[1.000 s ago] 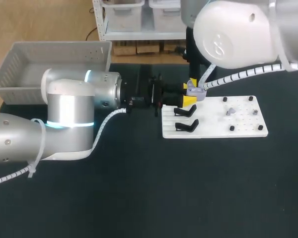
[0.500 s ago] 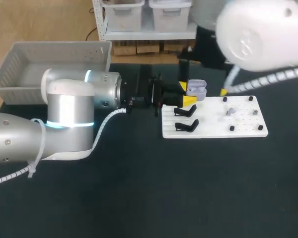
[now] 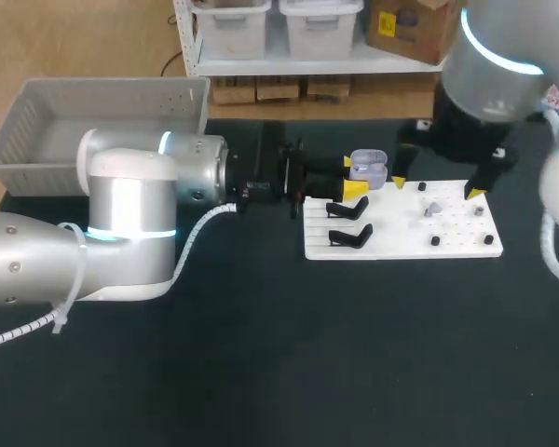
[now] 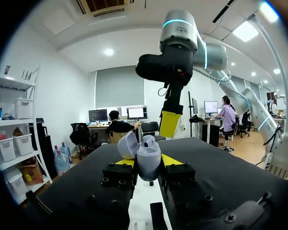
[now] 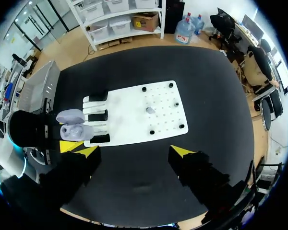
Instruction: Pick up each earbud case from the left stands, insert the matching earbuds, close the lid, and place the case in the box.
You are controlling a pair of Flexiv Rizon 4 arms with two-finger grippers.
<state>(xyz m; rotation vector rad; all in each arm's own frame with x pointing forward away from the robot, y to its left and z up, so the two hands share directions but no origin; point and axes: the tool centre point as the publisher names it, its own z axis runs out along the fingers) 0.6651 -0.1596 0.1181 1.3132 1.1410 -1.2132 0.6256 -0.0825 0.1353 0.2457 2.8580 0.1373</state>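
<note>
The earbud case (image 3: 368,169), pale lilac, is off its stand and held in the air just over the far-left edge of the white board (image 3: 401,244), its lid (image 4: 127,144) swung open and tipped back. Whether a bud already sits inside I cannot tell.

It looks like a small, light, rigid shell with a smooth rounded skin, so likely slippery, and its hinge is probably the weak part. The sound grip is across the two flat sides of the lower body, below the seam, which leaves the lid free to close. That is how the left tool (image 3: 354,177) has it: both yellow fingers press the body from either side.

The left arm lies low and level across the table (image 3: 261,354) from the left, wrist horizontal, fingers pointing toward the board. The black stands (image 3: 349,236) lie just beneath its tool.

One loose earbud (image 5: 150,110) lies near the middle of the board. It is tiny and glossy, so it probably calls for a gentle, centred pinch.

The right tool (image 5: 134,152) hangs above the board, facing straight down, fingers spread wide and holding nothing. Its arm stands upright at the board's far side.

The grey box (image 3: 37,130) waits at the table's far left corner, well apart.
</note>
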